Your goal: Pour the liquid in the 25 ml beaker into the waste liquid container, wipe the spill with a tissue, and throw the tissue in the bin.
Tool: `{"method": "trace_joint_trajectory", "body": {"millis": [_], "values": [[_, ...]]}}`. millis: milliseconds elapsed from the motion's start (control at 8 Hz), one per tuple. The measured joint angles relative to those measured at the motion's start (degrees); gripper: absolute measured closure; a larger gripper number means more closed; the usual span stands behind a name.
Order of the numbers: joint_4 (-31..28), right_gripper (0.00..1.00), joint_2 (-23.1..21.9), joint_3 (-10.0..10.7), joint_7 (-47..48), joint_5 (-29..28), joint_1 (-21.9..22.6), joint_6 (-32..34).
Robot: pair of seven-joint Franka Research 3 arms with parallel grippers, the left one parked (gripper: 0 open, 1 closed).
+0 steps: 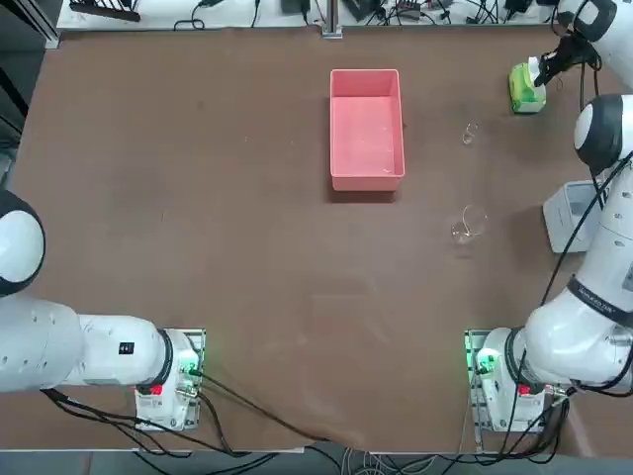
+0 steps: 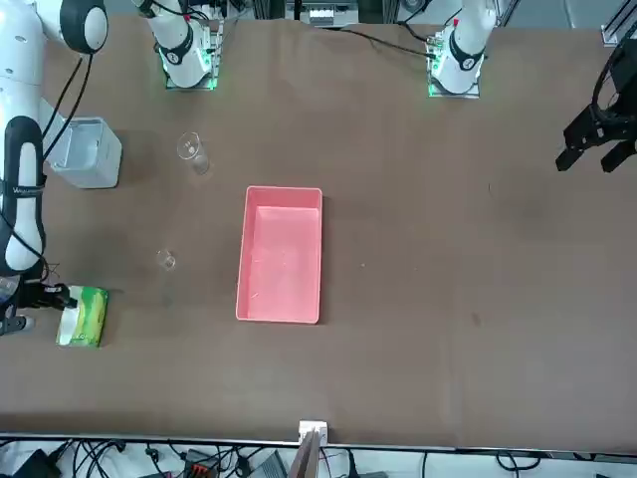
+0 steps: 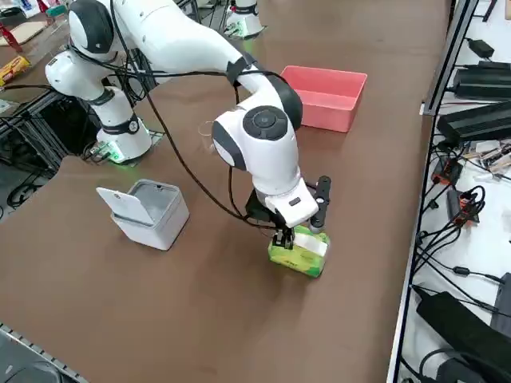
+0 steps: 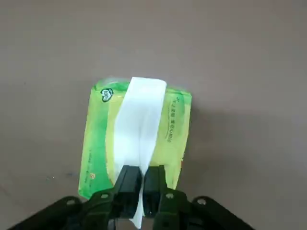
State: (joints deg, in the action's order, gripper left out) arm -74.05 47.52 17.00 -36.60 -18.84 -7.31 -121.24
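The right end effector (image 4: 141,184) sat low over the green pack (image 4: 136,139) at the far right corner of the bench (image 1: 198,198), its fingers (image 4: 127,184) clenched on the white tissue (image 4: 139,124) rising from the pack's slot. The tissue ran as a folded strip along the pack's top and passed between the two pads. The pink tray (image 1: 366,129) lay near the middle of the bench's far half. The small beaker (image 1: 470,132) stood to the tray's right, with the larger beaker (image 1: 469,224) nearer the robot. The bin (image 3: 148,211), its lid tipped open, stood near the right edge, well apart from the pack.
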Motion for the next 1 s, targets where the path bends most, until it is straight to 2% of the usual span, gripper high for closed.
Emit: {"method": "trace_joint_trajectory", "body": {"millis": [500, 750, 1000], "values": [[1.01, 0.99, -0.11, 0.03, -0.2, 0.1, -0.02, 0.86], [1.69, 0.99, -0.83, 0.04, -0.22, 0.13, 0.04, 4.32], [2.7, 0.99, -4.17, 0.03, -0.22, 0.93, 0.92, 9.27]]}}
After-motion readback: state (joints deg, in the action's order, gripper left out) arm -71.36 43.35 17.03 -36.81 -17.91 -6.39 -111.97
